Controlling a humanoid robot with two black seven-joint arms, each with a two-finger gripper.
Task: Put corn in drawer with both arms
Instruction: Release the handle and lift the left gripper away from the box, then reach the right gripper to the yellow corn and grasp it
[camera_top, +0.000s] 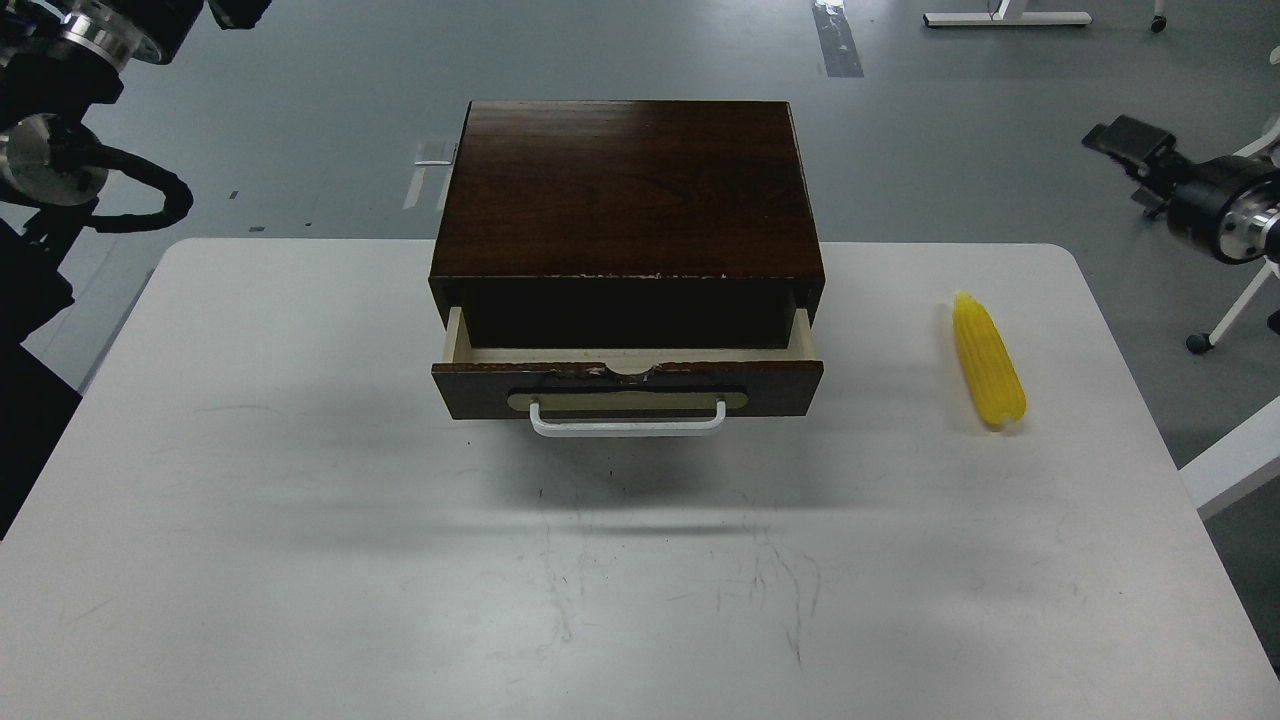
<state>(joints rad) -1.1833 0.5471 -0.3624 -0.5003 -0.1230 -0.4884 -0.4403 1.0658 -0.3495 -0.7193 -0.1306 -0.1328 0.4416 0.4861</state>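
Right gripper (1125, 135) at two o'clock, fingers open; left gripper partly out of view; corn (988, 360) lying at three o'clock, well apart from drawer (628, 385), only partly open; risks jamming on narrow gap.

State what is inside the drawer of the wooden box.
The drawer is only slightly open. A strip of bare cream floor shows, with nothing on it; the rest lies hidden in shadow under the box.
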